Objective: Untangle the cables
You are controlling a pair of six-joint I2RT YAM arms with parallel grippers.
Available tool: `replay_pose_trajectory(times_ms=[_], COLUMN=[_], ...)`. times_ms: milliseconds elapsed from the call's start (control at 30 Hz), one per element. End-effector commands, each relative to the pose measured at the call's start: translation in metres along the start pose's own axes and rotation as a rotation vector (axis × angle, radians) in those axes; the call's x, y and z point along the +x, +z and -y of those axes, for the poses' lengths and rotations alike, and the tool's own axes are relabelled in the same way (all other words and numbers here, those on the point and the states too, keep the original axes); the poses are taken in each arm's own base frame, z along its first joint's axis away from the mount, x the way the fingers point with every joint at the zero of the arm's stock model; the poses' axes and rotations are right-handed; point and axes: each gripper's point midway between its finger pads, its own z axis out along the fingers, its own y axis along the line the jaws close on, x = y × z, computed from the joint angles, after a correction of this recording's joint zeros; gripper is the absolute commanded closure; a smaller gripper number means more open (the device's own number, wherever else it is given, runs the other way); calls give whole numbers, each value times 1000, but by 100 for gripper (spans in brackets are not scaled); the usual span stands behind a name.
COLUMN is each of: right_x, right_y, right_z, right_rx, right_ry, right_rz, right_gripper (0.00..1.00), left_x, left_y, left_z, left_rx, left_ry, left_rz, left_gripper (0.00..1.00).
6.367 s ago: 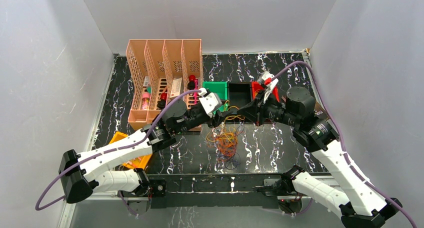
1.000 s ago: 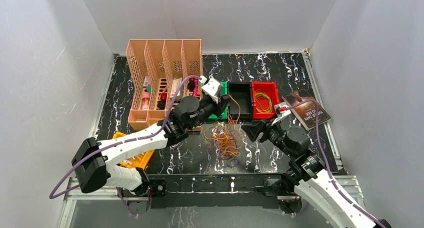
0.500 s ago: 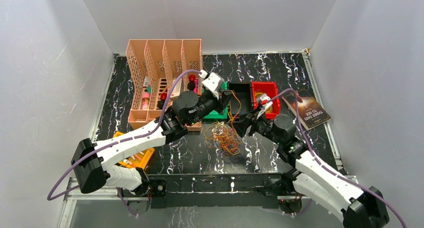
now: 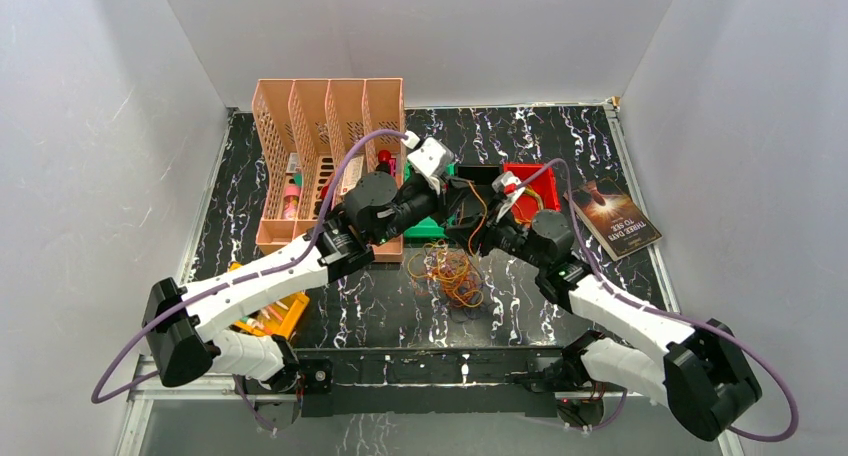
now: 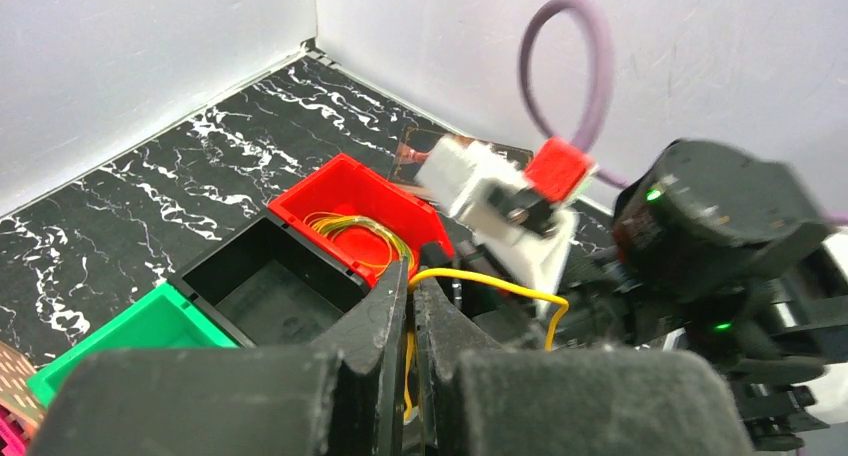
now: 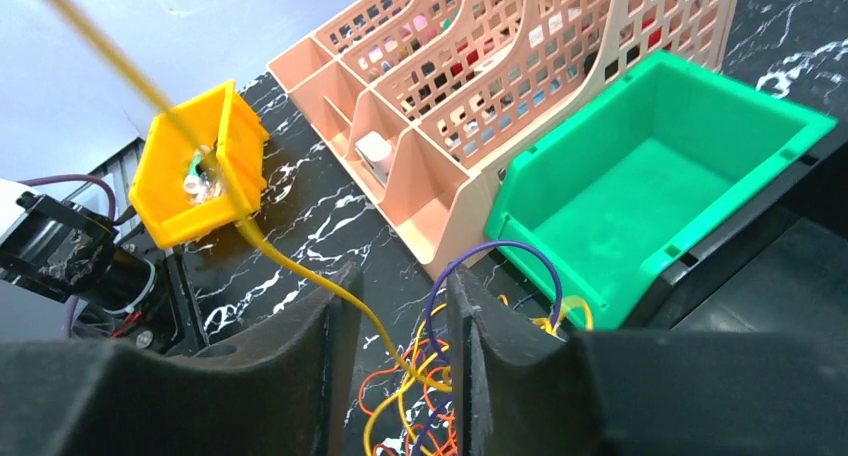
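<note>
The cables (image 4: pixel 452 274) lie as a tangle of orange, yellow and dark loops on the black marbled table, in front of the bins. My left gripper (image 5: pixel 407 271) is shut on a yellow cable (image 5: pixel 490 279) and holds it up above the bins. In the top view the left gripper (image 4: pixel 453 202) sits just above the right gripper (image 4: pixel 470 238). The right gripper (image 6: pixel 400 311) hangs over the tangle (image 6: pixel 420 406) with its jaws apart. A taut yellow cable (image 6: pixel 300 271) runs between its fingers without being pinched, and a purple loop (image 6: pixel 500 251) arches beside the right finger.
A red bin (image 4: pixel 530 176) holds coiled yellow loops (image 5: pixel 350 231). Beside it stand a black bin (image 5: pixel 270 286) and a green bin (image 6: pixel 650 166). A peach file organiser (image 4: pixel 330 156) stands at back left, an orange bin (image 4: pixel 262 321) at front left and a book (image 4: pixel 612 219) at right.
The right arm has swung left and forward, up to the left gripper and over the tangle, and its jaws have widened. The left gripper has risen slightly and has closed on the yellow cable.
</note>
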Motion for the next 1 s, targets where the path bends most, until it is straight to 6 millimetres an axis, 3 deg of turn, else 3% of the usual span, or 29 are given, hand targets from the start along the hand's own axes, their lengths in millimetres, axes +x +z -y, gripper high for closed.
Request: replay_pose_trajectory(times_ms=[0, 167, 333, 433, 533, 633, 800, 833, 867, 967], right_x=[7, 44, 94, 115, 122, 116, 85, 76, 46, 28], right_y=[7, -3, -26, -39, -47, -49, -52, -53, -57, -65], right_z=[2, 4, 8, 11, 13, 9, 1, 1, -4, -9], right_rx=[-9, 8, 65, 113, 145, 137, 131, 137, 153, 160], right_ry=[53, 149, 280, 344, 370, 370, 322, 298, 239, 193], right_rz=[9, -75, -187, -231, -245, -232, -200, -190, -150, -135], right_gripper=[58, 60, 63, 63, 60, 58, 50, 49, 45, 41], left_x=[-76, -112, -146, -165, -184, -197, -214, -216, -224, -230], left_y=[-19, -33, -45, -49, -53, -54, -54, -54, -54, -55], left_z=[11, 12, 8, 4, 2, 0, -3, -3, -6, -8], left_rx=[38, 30, -7, -33, -51, -71, -93, -97, -113, -129], left_ry=[-17, -11, 19, 43, 64, 85, 115, 124, 149, 174], left_rz=[135, 179, 222, 235, 261, 276, 296, 299, 308, 315], left_gripper=[100, 100, 100, 100, 100, 100, 100, 100, 100, 100])
